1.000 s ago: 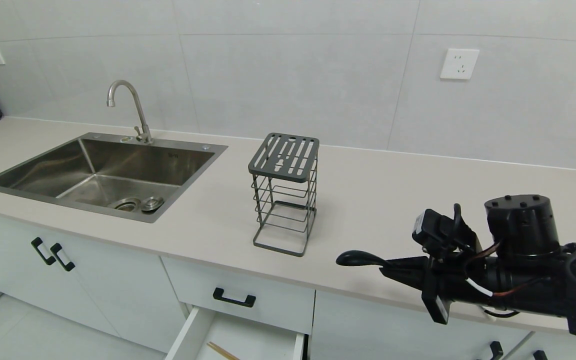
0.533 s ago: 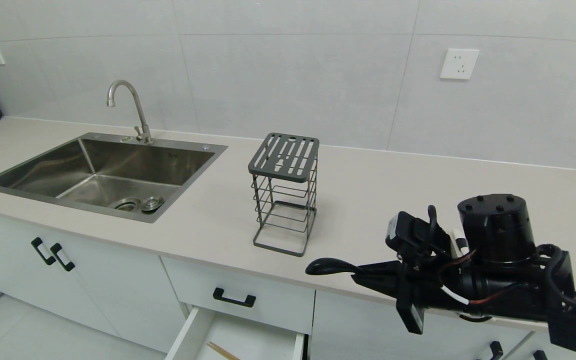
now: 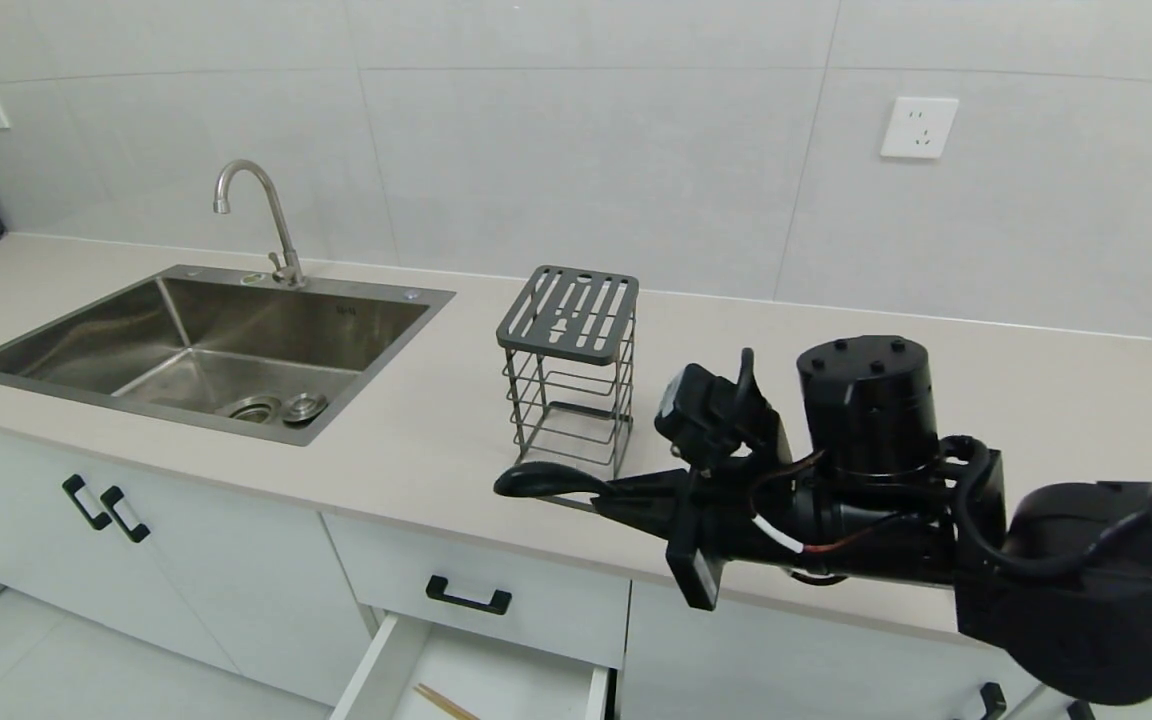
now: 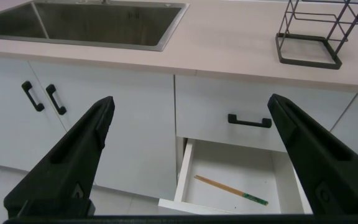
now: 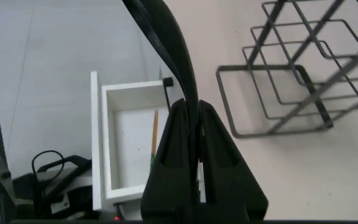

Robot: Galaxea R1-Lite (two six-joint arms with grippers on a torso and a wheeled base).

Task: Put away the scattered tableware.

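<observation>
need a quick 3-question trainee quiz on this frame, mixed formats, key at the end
1. True or false: the right gripper is shut on a black spoon, held out over the counter's front edge.
2. What lies in the open drawer? A) a fork B) a chopstick C) a plate
3. Fill in: the left gripper, in front of the cabinets, is ___ (open or shut).

Key: 1 true; 2 B; 3 open.
</observation>
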